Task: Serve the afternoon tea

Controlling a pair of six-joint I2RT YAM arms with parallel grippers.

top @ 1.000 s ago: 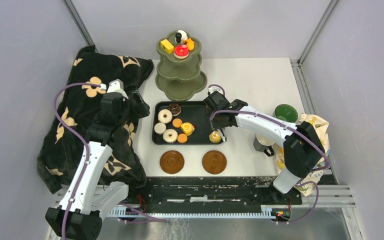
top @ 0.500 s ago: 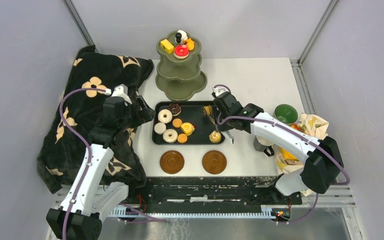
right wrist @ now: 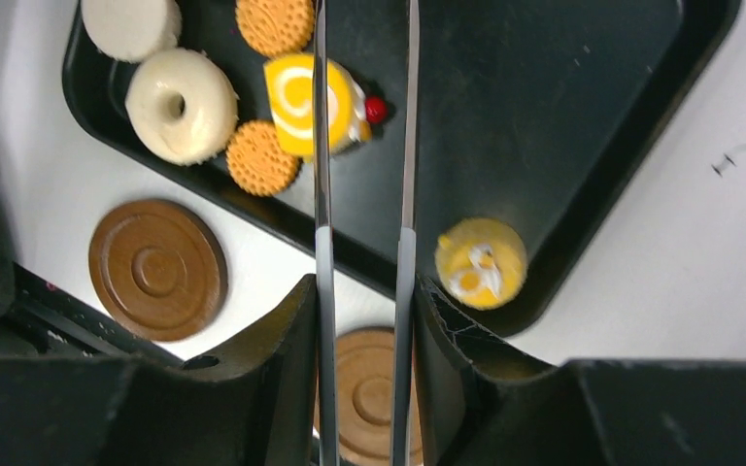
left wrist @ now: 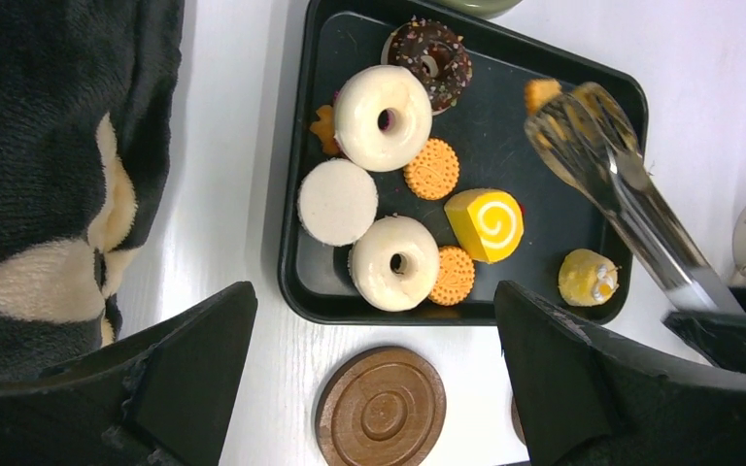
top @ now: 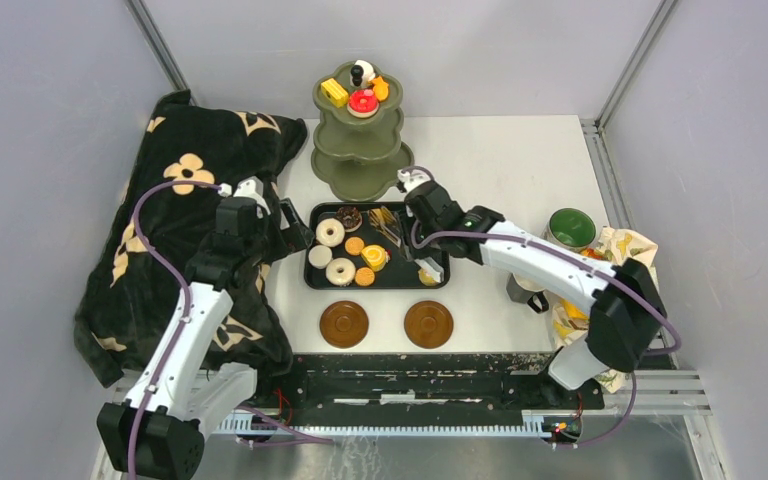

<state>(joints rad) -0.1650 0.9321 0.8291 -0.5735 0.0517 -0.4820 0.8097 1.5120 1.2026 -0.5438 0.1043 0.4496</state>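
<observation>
Pastries (left wrist: 381, 116) lay mostly on the black tray (left wrist: 491, 136). A few sat on the top tier of the green stand (top: 360, 150) behind it. Two saucers (top: 344, 324) stood on the table at the tray's near side. Right gripper (right wrist: 361, 296) was clamped on metal tongs (left wrist: 631, 204), their arms apart above the tray. Left gripper (left wrist: 374, 301) hung wide open, holding nothing, by the tray's left edge.
</observation>
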